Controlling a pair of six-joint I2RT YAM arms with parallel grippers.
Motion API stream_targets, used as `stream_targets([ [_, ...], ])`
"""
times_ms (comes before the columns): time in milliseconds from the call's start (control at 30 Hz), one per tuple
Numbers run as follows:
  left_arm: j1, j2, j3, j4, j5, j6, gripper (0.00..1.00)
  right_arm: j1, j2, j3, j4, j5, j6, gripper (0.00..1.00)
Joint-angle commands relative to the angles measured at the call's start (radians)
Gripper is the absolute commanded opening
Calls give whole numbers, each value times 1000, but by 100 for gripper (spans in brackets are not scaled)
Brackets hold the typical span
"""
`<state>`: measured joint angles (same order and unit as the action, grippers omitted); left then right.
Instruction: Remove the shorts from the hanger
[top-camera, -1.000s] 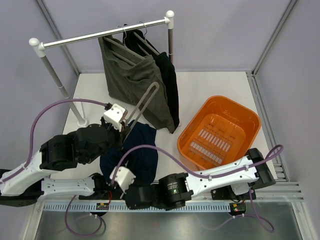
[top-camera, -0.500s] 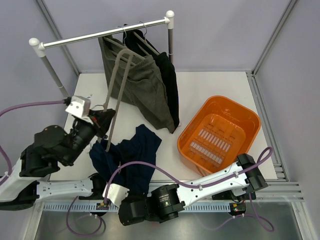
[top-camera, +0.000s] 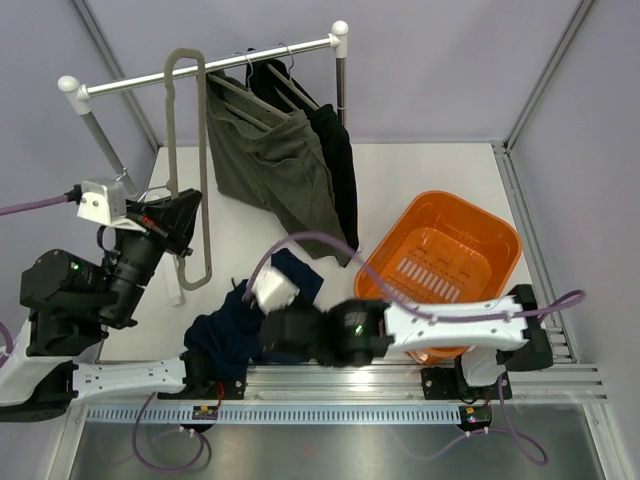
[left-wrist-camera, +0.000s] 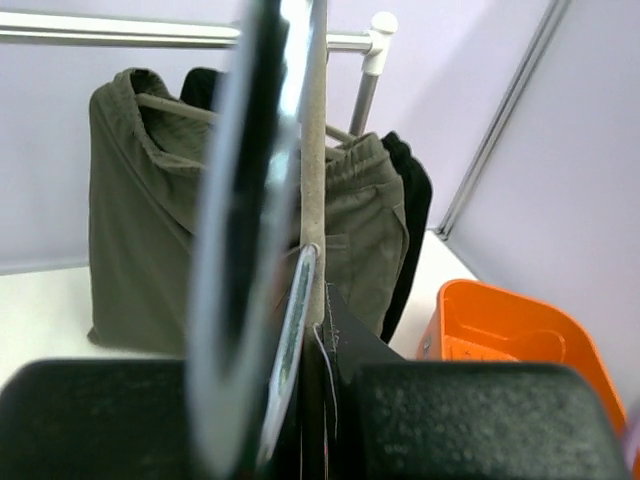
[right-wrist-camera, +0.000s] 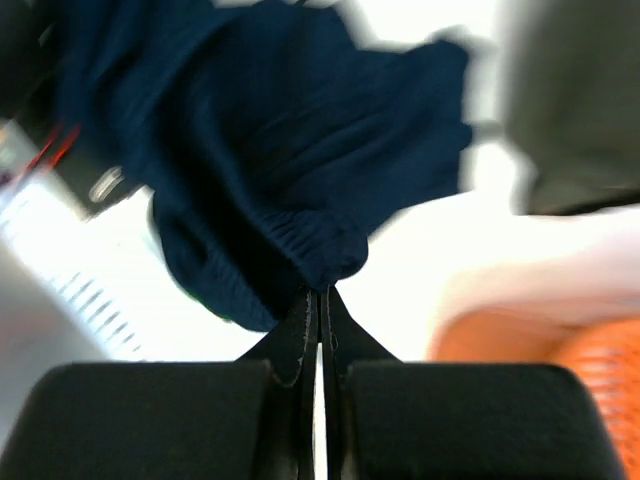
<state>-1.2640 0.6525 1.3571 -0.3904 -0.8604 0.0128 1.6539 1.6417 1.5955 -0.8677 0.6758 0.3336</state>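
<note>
The navy shorts lie bunched on the table near the front edge, off their hanger. My right gripper is shut on their ribbed edge, seen close in the right wrist view with the navy shorts hanging from the tips. My left gripper is shut on the bare grey hanger and holds it upright beside the rail; the hanger also shows in the left wrist view. The olive-grey shorts and the black shorts hang on hangers from the rail.
An orange basket stands at the right on the table, just behind my right arm. The rail's left post stands close to my left arm. The walls close in the back and both sides.
My left gripper has swung the grey hanger up and to the left, clear of the navy shorts. My right gripper has moved away from the front edge, dragging the navy shorts.
</note>
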Motion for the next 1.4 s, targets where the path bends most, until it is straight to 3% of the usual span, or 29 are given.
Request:
stream_targets([
  [0, -3, 55, 49, -71, -94, -63, 0, -120, -230, 157, -19, 165, -82, 0],
  [100, -3, 102, 98, -232, -124, -124, 0, -195, -250, 370, -74, 359, -191, 0],
  [200, -5, 162, 166, -396, -128, -222, 0, -215, -276, 547, 51, 542, -420, 0],
  [233, -3, 168, 172, -427, -120, -243, 0, -213, -325, 541, 270, 576, -608, 0],
  [300, -3, 174, 174, -487, -103, -292, 0, -215, -387, 486, 550, 623, -819, 0],
  [333, -3, 173, 168, -499, -100, -301, 0, -213, -417, 431, 793, 623, -996, 0],
  [500, -3, 148, 140, -573, -100, -358, 0, -213, -520, 386, 1136, 585, -1258, 0],
  [967, 14, 159, 56, -676, -42, -458, 0, -213, -560, 367, 1394, 501, -1490, 0],
  [1167, 32, 157, 37, -677, 1, -471, 0, -215, -626, 247, 1098, 527, -1176, 0],
  [1367, 152, 185, 31, -688, 101, -458, 0, -256, -678, 54, 903, 602, -928, 0],
])
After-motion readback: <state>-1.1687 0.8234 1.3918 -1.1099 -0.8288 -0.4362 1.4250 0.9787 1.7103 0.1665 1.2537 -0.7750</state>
